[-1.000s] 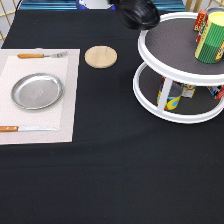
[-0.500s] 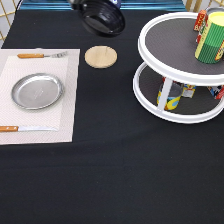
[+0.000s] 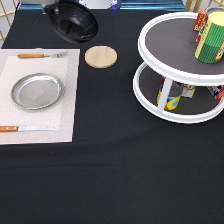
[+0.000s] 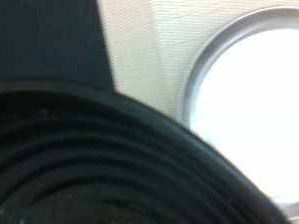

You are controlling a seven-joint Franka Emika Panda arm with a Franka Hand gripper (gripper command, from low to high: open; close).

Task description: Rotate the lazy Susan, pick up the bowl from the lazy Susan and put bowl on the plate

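Observation:
The glossy black bowl point(image 3: 75, 21) hangs tilted in the air near the exterior view's top left, above the black table and just beyond the placemat's far edge. My gripper point(image 3: 51, 10) shows only as a grey part at the bowl's upper left rim and is shut on the bowl. The silver plate point(image 3: 37, 91) lies empty on the placemat, below and left of the bowl. The white two-tier lazy Susan point(image 3: 175, 37) stands at the right, with no bowl on it. In the wrist view the bowl's ridged inside point(image 4: 78, 165) fills the foreground, with the plate point(image 4: 266, 100) beyond it.
A round wooden disc point(image 3: 100, 56) lies right of the pale placemat point(image 3: 67, 100). A fork point(image 3: 40, 55) and a knife point(image 3: 25, 128) flank the plate. A yellow-lidded green can point(image 3: 211, 37) stands on the upper tier, and other cans point(image 3: 170, 95) on the lower tier.
The bowl has travelled left across the exterior view's top, from beside the lazy Susan to above the placemat's far edge, carried by my gripper.

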